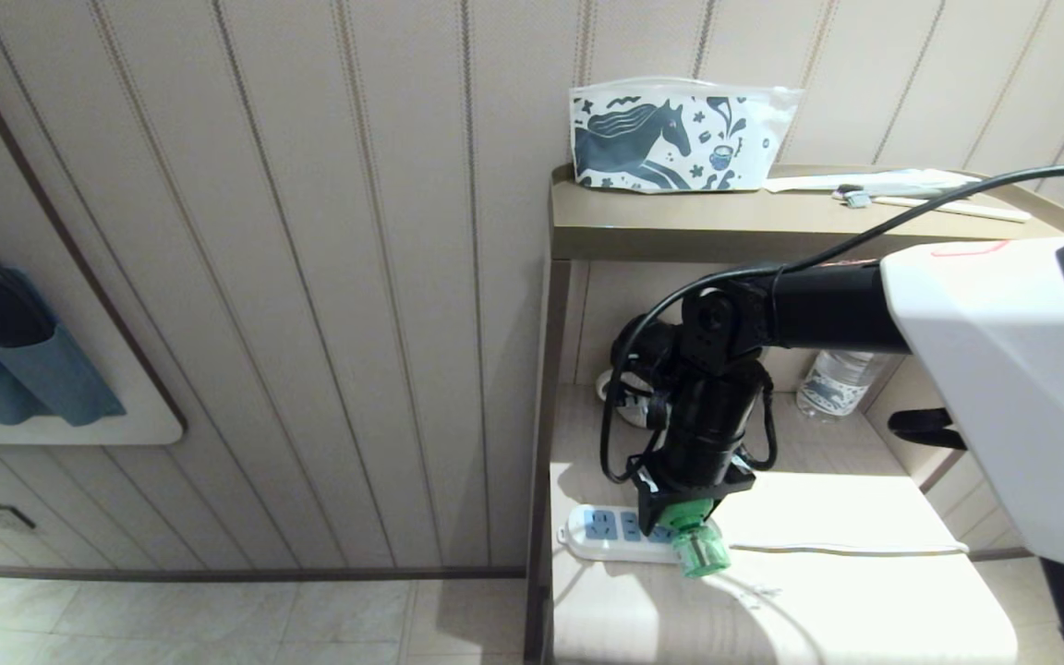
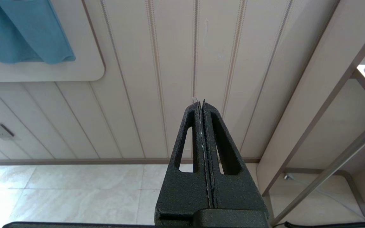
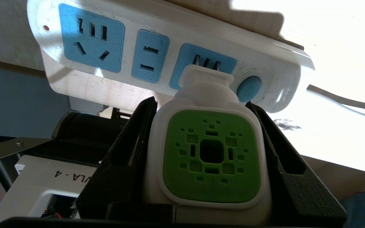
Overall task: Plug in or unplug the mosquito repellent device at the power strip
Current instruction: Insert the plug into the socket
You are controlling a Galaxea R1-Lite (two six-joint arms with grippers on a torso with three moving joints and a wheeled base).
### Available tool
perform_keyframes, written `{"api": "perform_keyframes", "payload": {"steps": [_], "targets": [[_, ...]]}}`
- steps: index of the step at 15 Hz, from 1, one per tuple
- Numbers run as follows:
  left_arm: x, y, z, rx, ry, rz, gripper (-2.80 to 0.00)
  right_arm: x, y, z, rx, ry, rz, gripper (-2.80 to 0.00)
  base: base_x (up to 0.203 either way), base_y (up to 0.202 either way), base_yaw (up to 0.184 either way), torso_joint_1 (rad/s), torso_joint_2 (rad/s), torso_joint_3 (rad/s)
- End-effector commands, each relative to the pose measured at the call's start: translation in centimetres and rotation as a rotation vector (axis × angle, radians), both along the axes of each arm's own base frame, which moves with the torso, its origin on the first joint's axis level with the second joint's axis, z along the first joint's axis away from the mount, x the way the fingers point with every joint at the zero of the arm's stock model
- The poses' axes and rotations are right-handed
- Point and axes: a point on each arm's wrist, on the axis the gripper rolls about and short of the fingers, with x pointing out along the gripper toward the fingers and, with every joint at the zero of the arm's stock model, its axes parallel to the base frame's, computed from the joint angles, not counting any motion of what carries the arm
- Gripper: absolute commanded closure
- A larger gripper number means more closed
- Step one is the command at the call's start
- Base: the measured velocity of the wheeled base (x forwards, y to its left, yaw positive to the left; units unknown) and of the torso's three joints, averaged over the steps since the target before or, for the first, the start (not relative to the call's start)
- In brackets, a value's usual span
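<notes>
On our lower shelf (image 1: 828,610) lies the strip (image 3: 169,47), our right gripper (image 3: 206,158) clamped on the device (image 3: 211,155) at its third socket. We read "LA - 4" on a white plate (image 3: 43,180); our left gripper (image 2: 203,107) hangs pressed together.

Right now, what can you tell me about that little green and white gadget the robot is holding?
The mosquito repellent device is a small white plastic unit with a rounded-square green vented face and a translucent green bottle. The right gripper clamps its white sides with both black fingers. Its plug end sits at the socket panel nearest the round blue button of the power strip, prongs partly visible, so not fully seated.
</notes>
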Motion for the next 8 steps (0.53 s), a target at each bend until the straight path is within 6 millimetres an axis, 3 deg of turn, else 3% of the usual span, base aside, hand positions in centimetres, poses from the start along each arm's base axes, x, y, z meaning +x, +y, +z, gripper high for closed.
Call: {"api": "perform_keyframes", "payload": {"steps": [1,8], "targets": [[0.01,0.0,-0.01,-0.001,0.002,0.0,0.0,0.06,0.06,-0.26,-0.003,0.01,-0.001,0.0,0.0,0.0,0.0,0.0,0.0,0.0],[0.01,0.0,0.01,0.001,0.001,0.0,0.0,0.69,0.35,-1.16,-0.008,0.019,-0.002,0.0,0.0,0.0,0.0,0.0,0.0,0.0]]}}
